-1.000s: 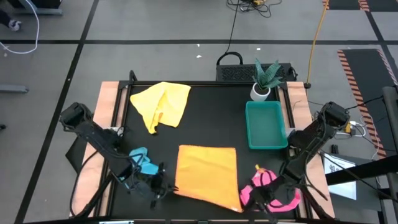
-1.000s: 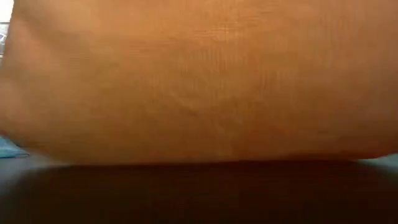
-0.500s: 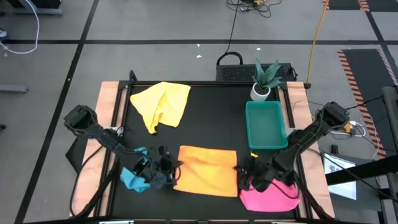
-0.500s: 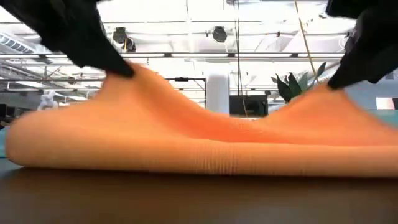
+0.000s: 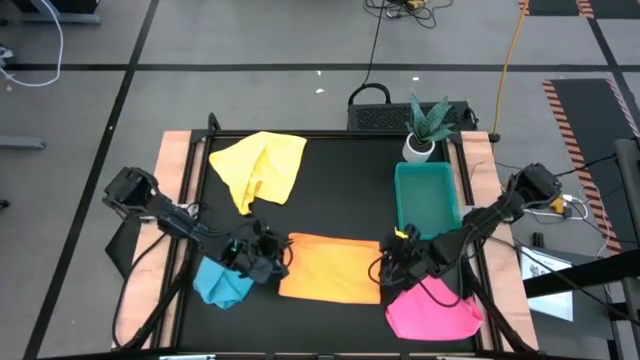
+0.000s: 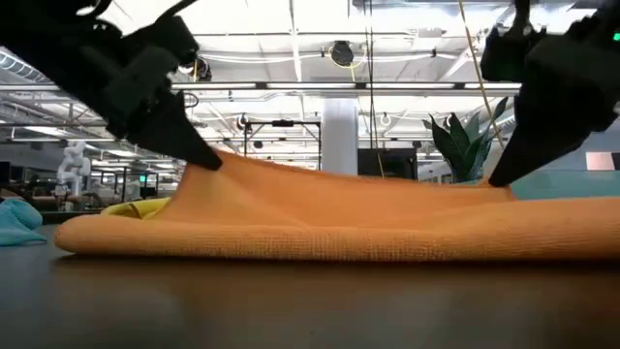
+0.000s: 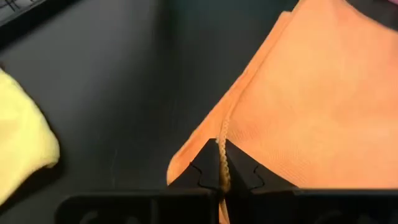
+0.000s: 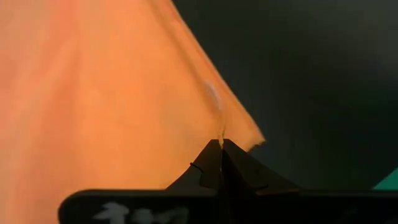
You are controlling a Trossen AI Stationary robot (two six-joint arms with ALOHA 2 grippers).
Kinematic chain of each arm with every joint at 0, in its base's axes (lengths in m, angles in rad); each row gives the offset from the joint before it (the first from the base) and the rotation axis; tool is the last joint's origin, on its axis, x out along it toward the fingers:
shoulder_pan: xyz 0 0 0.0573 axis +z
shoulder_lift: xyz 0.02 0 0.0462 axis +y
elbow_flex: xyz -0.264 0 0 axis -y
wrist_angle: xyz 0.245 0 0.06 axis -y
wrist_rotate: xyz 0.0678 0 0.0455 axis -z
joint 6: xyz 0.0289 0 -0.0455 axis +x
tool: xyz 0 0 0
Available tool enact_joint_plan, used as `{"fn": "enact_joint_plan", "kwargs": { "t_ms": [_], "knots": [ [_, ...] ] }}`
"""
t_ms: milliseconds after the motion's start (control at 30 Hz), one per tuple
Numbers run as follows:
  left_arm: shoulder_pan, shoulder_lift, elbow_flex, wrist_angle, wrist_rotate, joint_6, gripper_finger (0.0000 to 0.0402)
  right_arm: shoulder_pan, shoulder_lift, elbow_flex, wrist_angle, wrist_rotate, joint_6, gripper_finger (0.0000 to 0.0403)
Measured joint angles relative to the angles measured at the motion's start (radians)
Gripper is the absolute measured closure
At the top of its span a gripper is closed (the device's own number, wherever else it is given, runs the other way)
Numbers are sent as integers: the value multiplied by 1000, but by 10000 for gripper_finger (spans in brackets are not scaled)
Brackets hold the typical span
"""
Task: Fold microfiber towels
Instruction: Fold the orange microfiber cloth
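The orange-yellow towel (image 5: 331, 268) lies folded near the bench's front edge, stretched between both grippers. The left gripper (image 5: 268, 262) pinches the towel's left corner, and the right gripper (image 5: 392, 268) pinches its right corner, each with fingers clamped tight on the cloth and lifting it slightly.

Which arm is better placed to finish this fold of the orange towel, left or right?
Neither alone: the left gripper and the right gripper each pinch one corner of the orange towel, so both should lower it together.
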Motion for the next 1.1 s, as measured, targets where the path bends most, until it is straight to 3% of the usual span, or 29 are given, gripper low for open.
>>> {"fn": "enact_joint_plan", "kwargs": {
  "t_ms": [233,433,733,1100],
  "knots": [
    [14,0,-66,81,0,-19,384,-45,-2,-106,186,4,-53,403],
    [17,0,-78,83,1,-32,397,-73,0,-116,214,-8,-81,403],
    [19,18,-79,120,5,-26,395,-102,-9,-105,207,-35,-125,403],
    [27,35,-78,160,10,-16,388,-113,-151,-88,93,-82,-131,403]
  ]
}}
